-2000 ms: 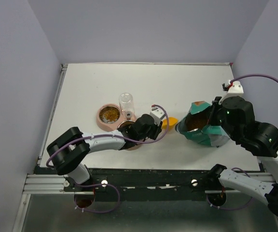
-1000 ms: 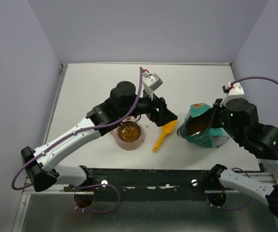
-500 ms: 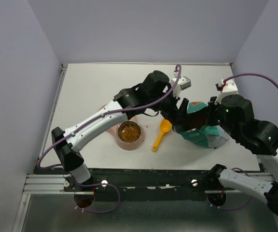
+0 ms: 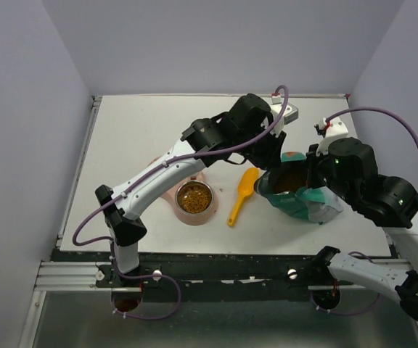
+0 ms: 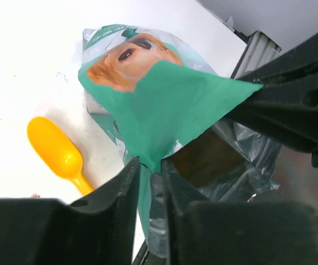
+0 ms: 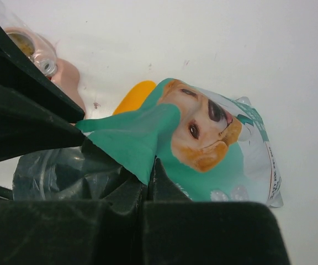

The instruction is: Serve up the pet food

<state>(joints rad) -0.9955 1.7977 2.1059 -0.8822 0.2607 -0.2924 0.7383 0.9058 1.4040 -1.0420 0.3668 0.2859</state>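
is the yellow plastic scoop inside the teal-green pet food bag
No, the yellow plastic scoop lies out on the white table, beside the teal-green pet food bag.

One teal bag (image 4: 305, 201) (a single dog's face printed on it); one yellow scoop (image 4: 242, 194); two steel bowls (image 4: 210, 204), set in one pink feeder base (image 4: 167, 207); one clear bottle (image 6: 42, 62); pet food (image 4: 194, 197) in pellets too many to count, seen in three places, both bowls and bag mouth; two arms, left arm (image 4: 158, 174) and right arm (image 4: 387, 199); two grippers, left gripper (image 5: 150, 171) and right gripper (image 6: 148, 182), two fingers apiece; one white table (image 4: 144, 130).
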